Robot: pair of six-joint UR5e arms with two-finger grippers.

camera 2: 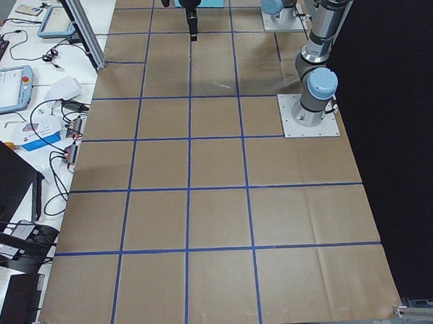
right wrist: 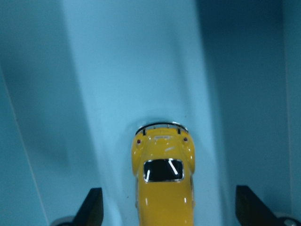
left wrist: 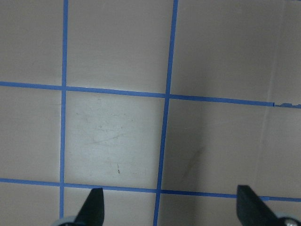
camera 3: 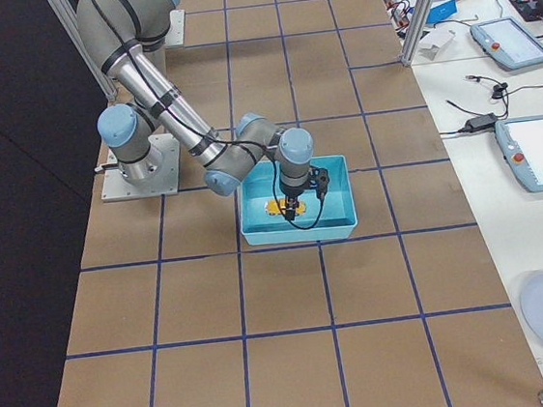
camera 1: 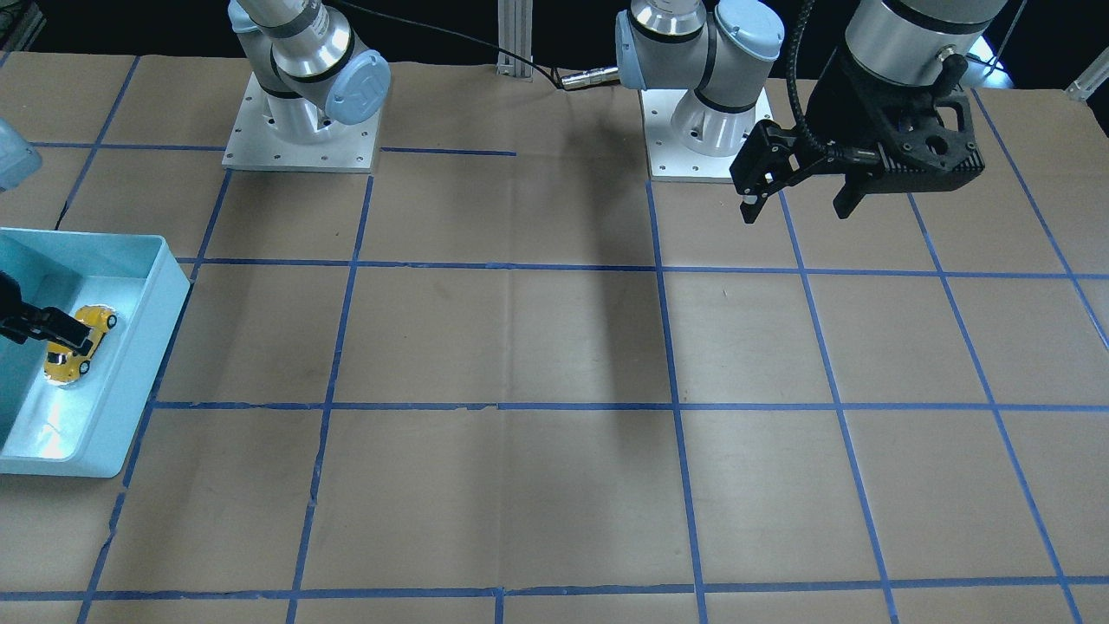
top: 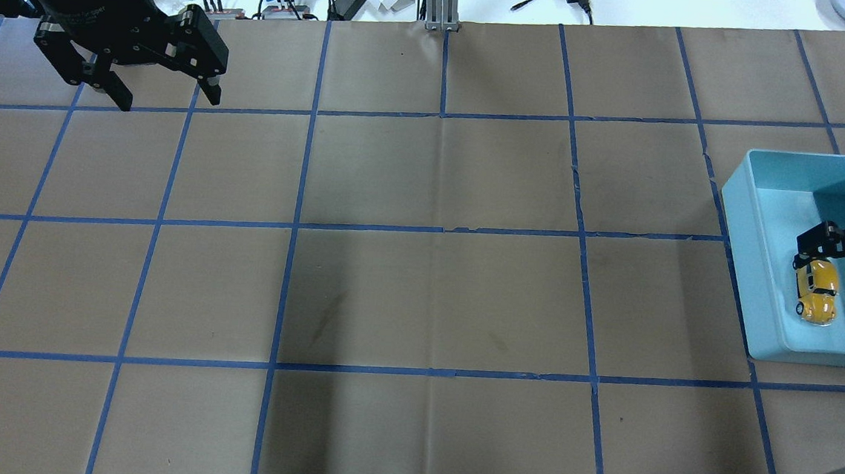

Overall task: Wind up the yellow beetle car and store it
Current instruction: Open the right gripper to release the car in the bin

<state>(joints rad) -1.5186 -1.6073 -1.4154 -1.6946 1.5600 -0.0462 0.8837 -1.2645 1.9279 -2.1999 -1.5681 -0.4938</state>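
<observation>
The yellow beetle car point(top: 818, 291) lies on the floor of a light blue bin point(top: 750, 237) at the table's right end. It also shows in the front view point(camera 1: 80, 342) and the right wrist view point(right wrist: 163, 188). My right gripper point(top: 841, 255) is open just over the car's rear. Its fingertips point(right wrist: 94, 207) stand wide on either side of the car and do not touch it. My left gripper point(top: 168, 99) is open and empty, raised over the far left of the table. The left wrist view point(left wrist: 171, 207) shows only bare brown paper and blue tape lines.
The bin's walls point(camera 1: 165, 295) close in around the right gripper. Both arm bases point(camera 1: 299, 130) stand at the robot's edge of the table. An aluminium post point(top: 439, 0) stands at the far edge. Desks with tablets and cables run along the operators' side point(camera 3: 538, 146).
</observation>
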